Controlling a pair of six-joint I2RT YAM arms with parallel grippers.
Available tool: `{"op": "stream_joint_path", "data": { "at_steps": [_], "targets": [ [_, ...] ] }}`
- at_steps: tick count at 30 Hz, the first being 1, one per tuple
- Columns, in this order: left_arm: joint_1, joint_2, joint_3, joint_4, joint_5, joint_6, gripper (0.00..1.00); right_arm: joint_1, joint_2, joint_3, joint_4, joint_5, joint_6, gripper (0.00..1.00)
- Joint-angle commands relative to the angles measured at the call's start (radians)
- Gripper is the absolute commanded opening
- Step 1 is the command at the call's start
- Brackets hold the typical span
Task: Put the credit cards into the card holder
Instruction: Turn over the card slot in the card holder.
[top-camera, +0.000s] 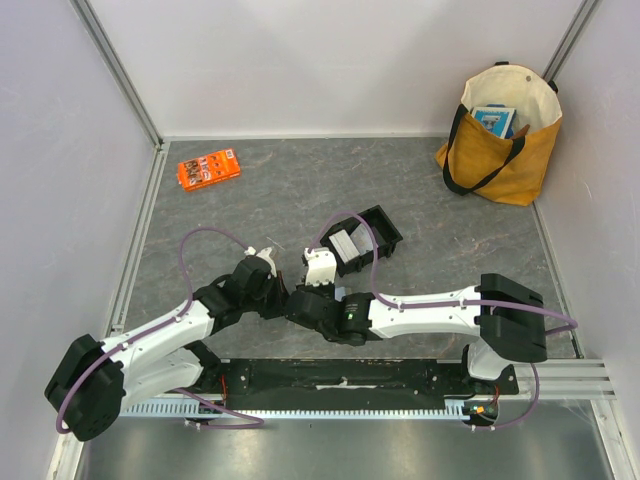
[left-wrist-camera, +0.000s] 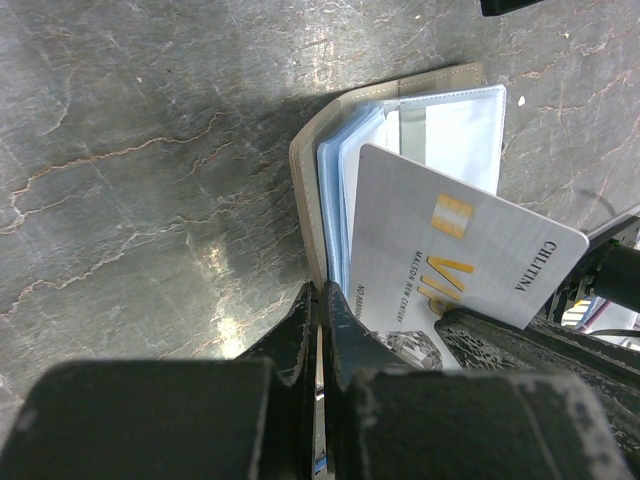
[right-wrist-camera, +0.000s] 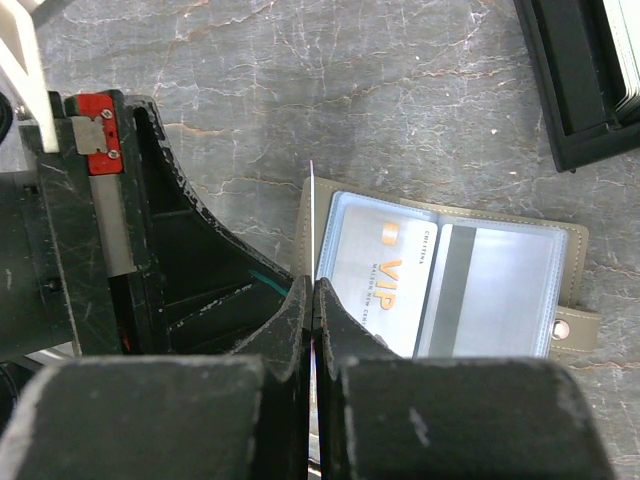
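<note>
Left gripper (left-wrist-camera: 320, 300) pinches the card holder (left-wrist-camera: 305, 180) at its near edge. Right gripper (right-wrist-camera: 312, 295) clamps what seems a credit card (right-wrist-camera: 312, 200), edge-on. If it misses the sleeve mouth, the card could buckle or slip.

One overhead — two close wrist views sharing the card holder (right-wrist-camera: 500, 290).

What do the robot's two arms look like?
The left arm and right arm match: white tube-like links between chunky black joints, each trailed by a looping purple cable. The jaws are black, scuffed and textured.
</note>
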Motion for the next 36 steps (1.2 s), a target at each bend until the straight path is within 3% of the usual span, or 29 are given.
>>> {"op": "stream_joint_path", "data": {
  "at_steps": [1,24,31,36],
  "targets": [
    [-0.003,-0.016,-0.001,0.016,-0.013,0.005,0.02,-0.003,0.014,-0.006,-0.018,0.031,0.010,0.00],
    [-0.005,-0.014,-0.006,0.010,-0.027,0.008,0.02,-0.020,-0.065,-0.024,-0.160,0.119,0.027,0.00],
    [-0.003,0.009,-0.017,0.013,-0.033,0.011,0.02,-0.101,-0.164,-0.157,-0.154,0.025,0.069,0.00],
    [-0.003,0.018,-0.021,0.023,-0.036,0.011,0.02,-0.153,-0.262,-0.291,0.016,-0.128,0.045,0.00]
  ]
}}
